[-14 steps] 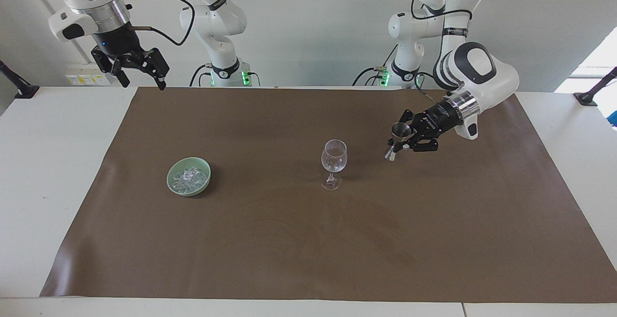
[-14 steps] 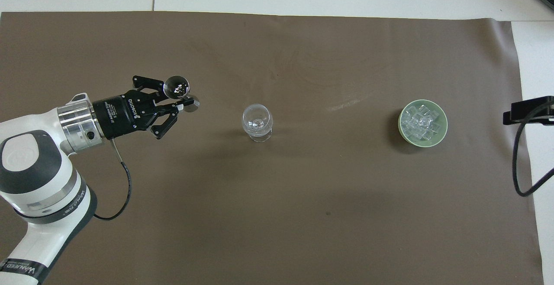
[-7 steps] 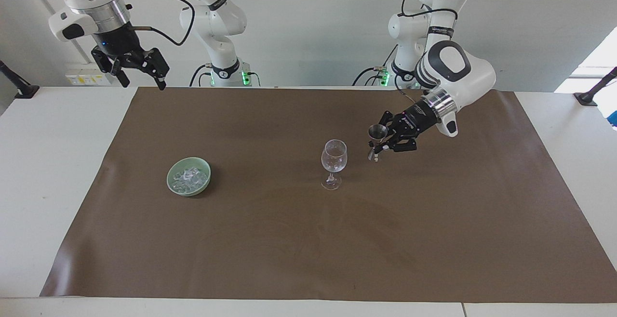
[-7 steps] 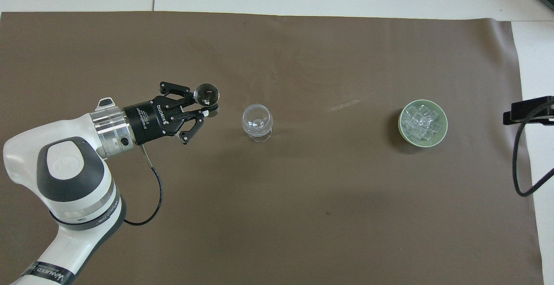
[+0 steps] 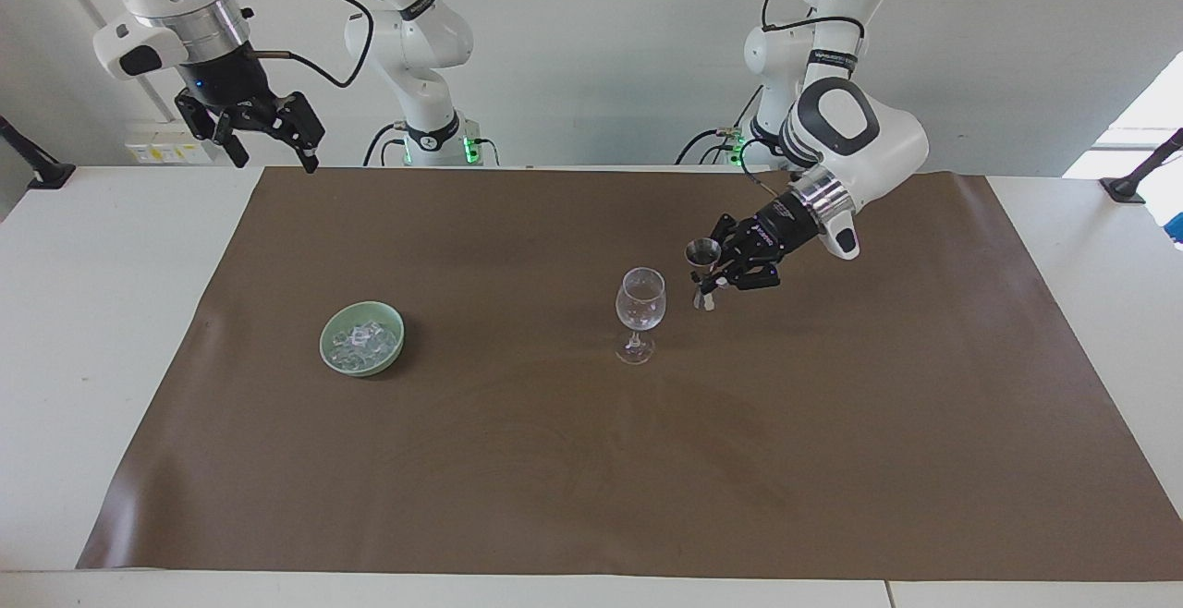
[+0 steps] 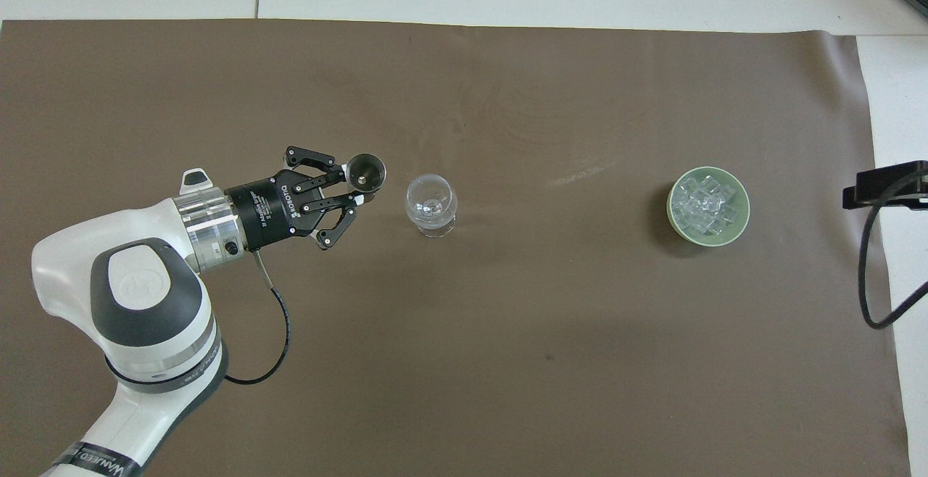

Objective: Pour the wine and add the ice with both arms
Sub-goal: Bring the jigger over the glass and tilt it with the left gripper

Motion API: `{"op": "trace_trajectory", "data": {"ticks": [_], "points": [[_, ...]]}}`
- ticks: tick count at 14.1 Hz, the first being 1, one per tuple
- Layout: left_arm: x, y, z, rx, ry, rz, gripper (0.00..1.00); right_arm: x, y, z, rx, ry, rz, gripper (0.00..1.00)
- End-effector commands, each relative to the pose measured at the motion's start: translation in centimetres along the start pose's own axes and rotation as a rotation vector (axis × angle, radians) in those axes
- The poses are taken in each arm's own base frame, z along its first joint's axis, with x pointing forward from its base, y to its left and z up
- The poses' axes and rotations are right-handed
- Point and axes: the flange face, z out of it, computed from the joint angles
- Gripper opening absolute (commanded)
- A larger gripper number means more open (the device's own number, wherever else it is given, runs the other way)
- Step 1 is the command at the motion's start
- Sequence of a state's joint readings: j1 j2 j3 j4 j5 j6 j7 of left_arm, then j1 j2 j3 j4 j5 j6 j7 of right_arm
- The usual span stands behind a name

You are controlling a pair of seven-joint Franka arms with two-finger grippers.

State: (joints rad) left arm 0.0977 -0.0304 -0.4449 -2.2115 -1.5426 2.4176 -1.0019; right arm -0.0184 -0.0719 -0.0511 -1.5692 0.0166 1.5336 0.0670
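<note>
A clear stemmed wine glass (image 5: 640, 312) stands upright mid-mat; it also shows in the overhead view (image 6: 431, 204). My left gripper (image 5: 710, 277) is shut on a small steel jigger (image 5: 702, 266), held upright in the air just beside the glass toward the left arm's end; the gripper (image 6: 355, 191) and the jigger (image 6: 365, 173) show from above. Ice cubes (image 5: 362, 340) lie in a pale green bowl (image 5: 334, 356) toward the right arm's end, seen in the overhead view as ice (image 6: 705, 205) in the bowl (image 6: 674, 222). My right gripper (image 5: 268, 141) is open, raised over the mat's edge at the right arm's end, waiting.
A brown mat (image 5: 591, 460) covers most of the white table (image 5: 102, 312). In the overhead view, my black right gripper with its cable (image 6: 881, 187) shows above the table edge on the right arm's end. Black brackets (image 5: 1132, 178) stand at the table's corners.
My left arm has carried the jigger across the mat toward the wine glass, now close beside it. The right arm, glass and bowl have not moved.
</note>
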Motion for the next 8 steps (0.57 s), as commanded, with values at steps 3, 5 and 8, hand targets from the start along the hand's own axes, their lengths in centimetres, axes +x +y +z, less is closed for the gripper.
{"op": "trace_trajectory", "data": {"ticks": [3,5,8], "points": [[-0.9,-2.0,1.2,-0.045,0.073,0.122,0.00,-0.7,0.0,-0.2,0.008,-0.005,-0.020,1.00],[-0.9,-2.7,2.5,-0.063,0.110,0.150,0.00,-0.7,0.0,-0.2,0.008,-0.005,-0.020,1.00],[-1.5,-2.9,3.4,-0.094,0.140,0.197,0.00,-0.7,0.0,-0.2,0.008,-0.005,-0.020,1.00]]}}
